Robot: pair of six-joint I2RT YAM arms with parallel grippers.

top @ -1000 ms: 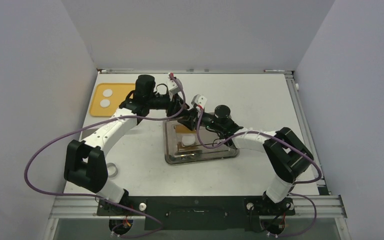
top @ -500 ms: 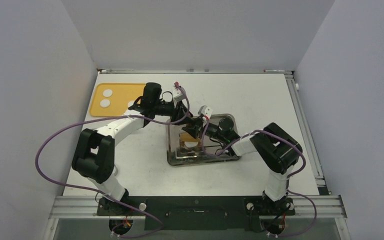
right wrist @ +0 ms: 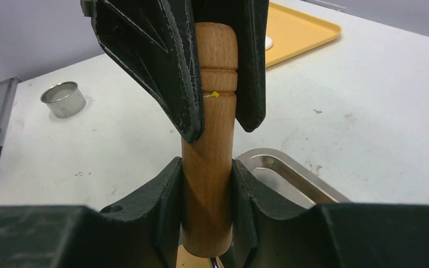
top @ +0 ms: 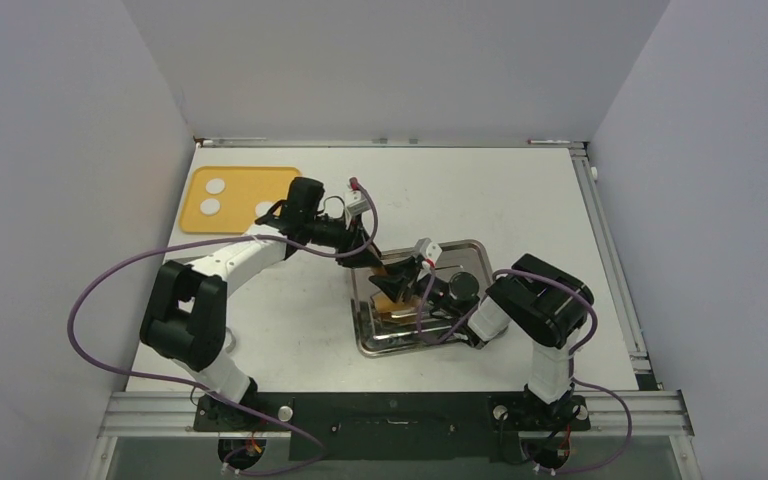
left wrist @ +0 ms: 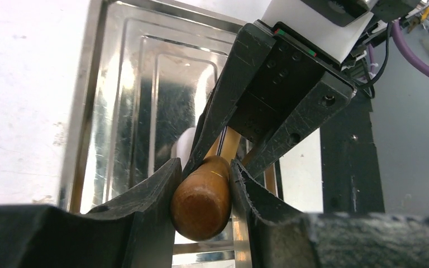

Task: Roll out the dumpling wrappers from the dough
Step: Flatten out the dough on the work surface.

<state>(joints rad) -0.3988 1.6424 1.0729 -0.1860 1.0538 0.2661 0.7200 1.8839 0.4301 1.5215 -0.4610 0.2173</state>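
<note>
Where the shiny rectangular steel tray [left wrist: 92,84] sits on the white desk [top: 520,200], both arms meet over it and share one light-brown wooden rolling pin [right wrist: 208,139]. The left tool [left wrist: 204,167] is closed on the pin's rounded handle end, and its black fingers [left wrist: 151,201] press against the wood on either side. The right tool [right wrist: 206,167] is likewise clamped on the pin, farther along the shaft, so the two tools face each other with only a short stretch of wood between them. In the right wrist view the pin runs away from the camera. Its far handle has a turned groove and a small yellow speck, and the left tool's fingers flank it there.

In the left wrist view a white piece of dough [left wrist: 185,146] lies on the steel tray's floor beneath the pin. The right tool hides most of it, so I cannot tell whether it is flattened.

At the far left corner of the desk lies a flat yellow-orange tray [top: 245,180]. It holds three small white round dough lumps [top: 217,185], side by side and well apart from the steel tray.

A small shiny metal ring [right wrist: 63,99] stands on the bare desk, apart from both trays.
</note>
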